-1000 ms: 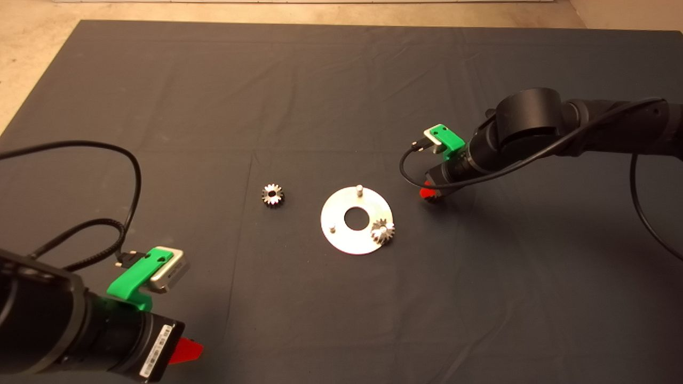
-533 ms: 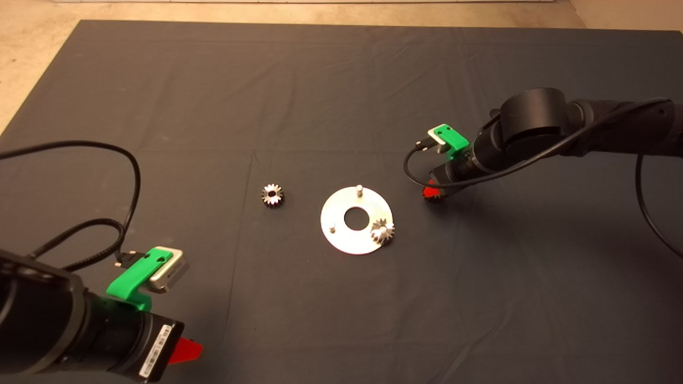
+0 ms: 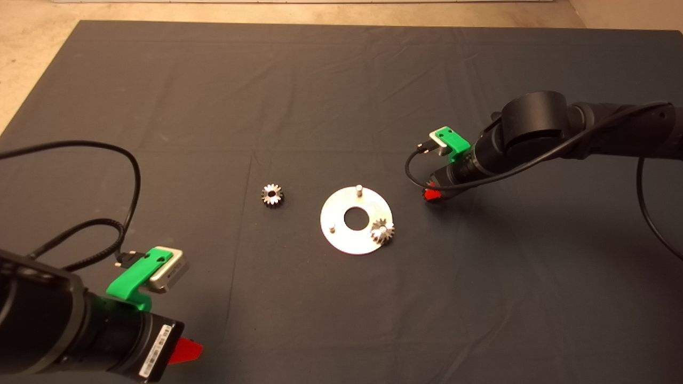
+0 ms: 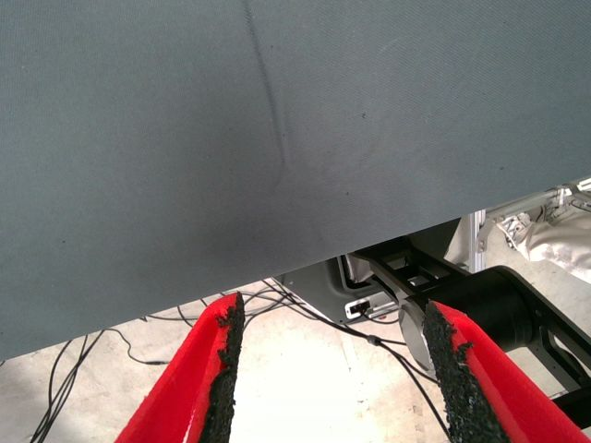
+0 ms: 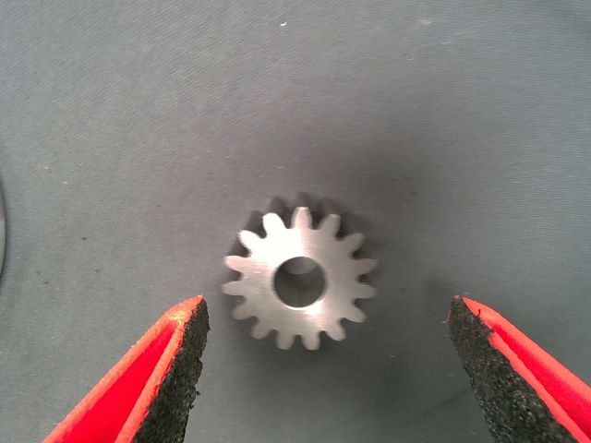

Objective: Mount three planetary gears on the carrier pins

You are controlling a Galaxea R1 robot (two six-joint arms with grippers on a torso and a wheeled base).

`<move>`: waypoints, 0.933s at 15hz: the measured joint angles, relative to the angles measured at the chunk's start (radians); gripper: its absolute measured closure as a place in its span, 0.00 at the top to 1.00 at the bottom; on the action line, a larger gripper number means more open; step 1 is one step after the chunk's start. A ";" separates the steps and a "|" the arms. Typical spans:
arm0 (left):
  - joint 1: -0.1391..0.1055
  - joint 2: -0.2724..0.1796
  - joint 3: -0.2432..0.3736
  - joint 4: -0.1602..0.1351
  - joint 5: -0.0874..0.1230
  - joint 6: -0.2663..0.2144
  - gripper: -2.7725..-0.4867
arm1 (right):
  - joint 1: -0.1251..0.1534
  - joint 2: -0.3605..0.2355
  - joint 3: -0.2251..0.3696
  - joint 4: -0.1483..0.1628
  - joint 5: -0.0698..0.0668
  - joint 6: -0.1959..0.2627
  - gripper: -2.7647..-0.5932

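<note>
The silver disc (image 3: 341,237) lies mid-mat with two bare carrier pins, one at the back (image 3: 359,188) and one at the front left (image 3: 332,228). One planetary gear (image 3: 382,232) sits at the disc's front right pin. A second gear (image 3: 272,194) lies flat on the mat left of the disc. My right gripper (image 3: 431,194) hangs low just right of the disc and hides the third gear in the head view. In the right wrist view that gear (image 5: 300,281) lies flat between the gripper's (image 5: 328,318) open fingers, untouched. My left gripper (image 3: 184,349) is parked open at the lower left.
The mat's (image 3: 341,80) left and far edges border a pale floor (image 3: 32,48). A black cable (image 3: 128,176) loops over the mat's left side. In the left wrist view the left gripper (image 4: 332,318) looks past the mat's edge at cables and a frame on the floor.
My right arm has shifted slightly to the right, with its gripper still low over the third gear. The gears, the disc and the left arm have not moved.
</note>
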 joint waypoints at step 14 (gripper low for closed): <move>0.000 -0.003 0.000 0.000 0.000 0.000 0.36 | -0.022 0.002 0.001 0.000 0.000 0.000 0.51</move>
